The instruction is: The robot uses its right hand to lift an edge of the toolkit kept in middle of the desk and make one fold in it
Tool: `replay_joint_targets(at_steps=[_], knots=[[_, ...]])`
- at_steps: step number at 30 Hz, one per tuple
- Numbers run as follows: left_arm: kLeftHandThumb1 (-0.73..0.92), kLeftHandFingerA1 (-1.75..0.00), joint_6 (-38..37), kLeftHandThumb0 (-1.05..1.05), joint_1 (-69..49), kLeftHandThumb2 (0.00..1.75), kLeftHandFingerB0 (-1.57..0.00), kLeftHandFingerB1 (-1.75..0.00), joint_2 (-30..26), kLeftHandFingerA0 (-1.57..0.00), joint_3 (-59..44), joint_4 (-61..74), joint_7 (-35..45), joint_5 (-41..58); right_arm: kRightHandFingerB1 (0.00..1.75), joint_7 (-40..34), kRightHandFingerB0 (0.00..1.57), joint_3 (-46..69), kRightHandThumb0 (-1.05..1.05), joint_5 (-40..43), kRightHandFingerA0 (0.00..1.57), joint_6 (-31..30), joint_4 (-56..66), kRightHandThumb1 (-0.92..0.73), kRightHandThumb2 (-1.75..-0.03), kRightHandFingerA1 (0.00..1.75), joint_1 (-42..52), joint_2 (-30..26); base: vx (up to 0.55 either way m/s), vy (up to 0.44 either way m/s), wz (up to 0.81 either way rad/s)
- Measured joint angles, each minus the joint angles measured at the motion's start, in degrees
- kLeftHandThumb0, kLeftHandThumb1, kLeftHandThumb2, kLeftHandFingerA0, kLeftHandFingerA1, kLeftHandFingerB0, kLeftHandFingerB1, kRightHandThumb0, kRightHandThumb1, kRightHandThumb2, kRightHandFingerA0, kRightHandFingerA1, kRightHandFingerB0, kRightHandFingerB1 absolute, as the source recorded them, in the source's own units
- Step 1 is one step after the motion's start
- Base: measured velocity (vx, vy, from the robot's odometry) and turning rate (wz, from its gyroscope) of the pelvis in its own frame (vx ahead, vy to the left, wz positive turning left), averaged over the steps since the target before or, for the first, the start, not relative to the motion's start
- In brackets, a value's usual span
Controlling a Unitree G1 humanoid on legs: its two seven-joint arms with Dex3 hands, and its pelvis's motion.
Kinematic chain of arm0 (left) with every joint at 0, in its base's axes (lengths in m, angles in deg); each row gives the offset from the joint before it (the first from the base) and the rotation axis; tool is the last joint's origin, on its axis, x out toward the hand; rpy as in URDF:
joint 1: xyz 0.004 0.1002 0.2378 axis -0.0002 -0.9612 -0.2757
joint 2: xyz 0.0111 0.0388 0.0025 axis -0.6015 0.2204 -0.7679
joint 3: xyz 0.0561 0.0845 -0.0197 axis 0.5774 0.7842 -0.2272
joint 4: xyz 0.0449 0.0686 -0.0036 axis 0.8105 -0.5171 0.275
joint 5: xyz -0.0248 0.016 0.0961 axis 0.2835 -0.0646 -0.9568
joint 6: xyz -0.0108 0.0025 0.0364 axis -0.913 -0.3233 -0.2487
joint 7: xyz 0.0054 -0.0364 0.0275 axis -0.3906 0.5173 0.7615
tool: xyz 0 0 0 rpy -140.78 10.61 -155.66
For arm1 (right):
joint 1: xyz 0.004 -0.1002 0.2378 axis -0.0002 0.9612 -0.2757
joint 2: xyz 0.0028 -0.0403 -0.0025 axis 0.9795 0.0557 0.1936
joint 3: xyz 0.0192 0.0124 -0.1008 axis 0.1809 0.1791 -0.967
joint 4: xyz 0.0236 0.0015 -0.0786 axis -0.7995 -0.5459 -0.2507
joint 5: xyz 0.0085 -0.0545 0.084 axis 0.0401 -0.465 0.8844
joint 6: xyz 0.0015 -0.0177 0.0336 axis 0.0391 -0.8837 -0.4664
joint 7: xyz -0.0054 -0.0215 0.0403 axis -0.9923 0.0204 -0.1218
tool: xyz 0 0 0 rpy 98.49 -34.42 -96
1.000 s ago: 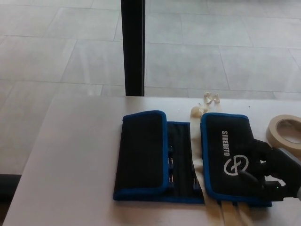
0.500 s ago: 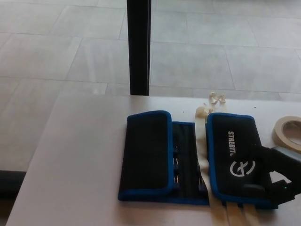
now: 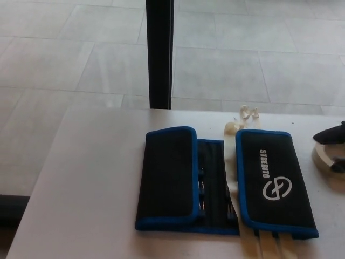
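A black toolkit [image 3: 215, 181] with blue edging lies flat in the middle of the white desk [image 3: 91, 183], toward its near edge. Its left flap [image 3: 167, 178] is folded over the middle, plain black on its outer face. Its right flap [image 3: 274, 181] is folded over as well and carries white writing that runs lengthwise along the flap: the word "STREBITO", and below it a round white logo [image 3: 277, 187] like a ring with a curl inside. Between the two flaps a narrow strip of the inner panel [image 3: 213, 186] shows, with dark pockets and what look like small tools, too dim to name. Pale cream straps [image 3: 269, 245] stick out from under the right flap at the near edge, and a pale strap end with small crumpled bits [image 3: 240, 120] lies just beyond the far edge of the kit.

The right hand [image 3: 333, 141] shows only partly at the picture's right edge, apart from the toolkit and holding nothing of it. It hangs over a roll of beige tape [image 3: 322, 156] lying on the desk there. Whether its fingers are spread or pressed together cannot be told, since most of the hand is cut off by the frame.

Beyond the desk stands a black upright post [image 3: 160, 54] against a pale tiled floor [image 3: 259, 54]
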Motion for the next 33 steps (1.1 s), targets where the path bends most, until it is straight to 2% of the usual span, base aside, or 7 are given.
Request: replay_joint_targets(at_steps=[9,14,21,23,25,32,33], knots=[[0.61,-0.71,0.0,-0.57,0.07,0.58,-0.71,-0.62,0.01,-0.81,0.0,0.0,0.01,0.03,0.57,-0.04,0.69,14.71,-0.69,4.15,0.92,-0.39,-3.24,-0.68,-0.61,0.68,1.97,-0.01,0.0,0.0,0.0],[0.61,-0.73,0.0,-0.58,0.09,0.59,-0.74,-0.62,0.03,-0.82,0.0,0.01,0.01,0.04,0.85,-0.55,0.26,21.6,-0.67,6.3,0.64,-0.43,-6.43,-0.89,-0.66,1.07,2.58,-0.01,0.0,0.0,0.0],[0.63,-0.71,0.0,-0.58,0.04,0.59,-0.7,-0.6,0.07,-0.79,-0.01,0.0,0.01,0.07,1.11,-1.63,0.22,31.04,-0.7,9.2,0.61,-0.39,-11.73,-0.92,-0.67,1.22,4.22,0.0,0.0,0.0,0.0],[0.64,-0.67,0.0,-0.57,0.07,0.59,-0.68,-0.58,0.08,-0.78,-0.01,0.01,0.01,0.08,0.75,-2.12,0.23,33.84,-0.72,10.04,0.67,-0.32,-13.78,-0.72,-1.13,1.06,4.52,0.02,0.0,0.0,0.0],[0.64,-0.69,0.0,-0.57,0.06,0.59,-0.68,-0.59,0.08,-0.78,-0.01,0.0,0.01,0.08,0.79,-2.67,0.06,36.6,-0.74,10.85,0.64,-0.24,-16.01,-0.91,-0.67,1.23,4.84,0.03,0.0,0.0,0.0],[0.65,-0.7,0.0,-0.56,-0.05,0.59,-0.67,-0.62,0.09,-0.79,-0.05,-0.01,0.02,0.13,0.8,-5.8,0.0,47.75,-0.77,13.7,0.69,0.28,-25.43,-0.91,-0.67,1.26,5.78,0.77,0.0,0.0,0.0],[0.65,-0.71,0.0,-0.56,-0.03,0.6,-0.67,-0.62,0.09,-0.8,-0.05,0.0,0.02,0.14,0.6,-6.21,0.02,48.91,-0.81,14.03,0.74,0.37,-26.43,-0.71,-1.03,1.16,5.78,0.89,0.0,0.0,0.0]])
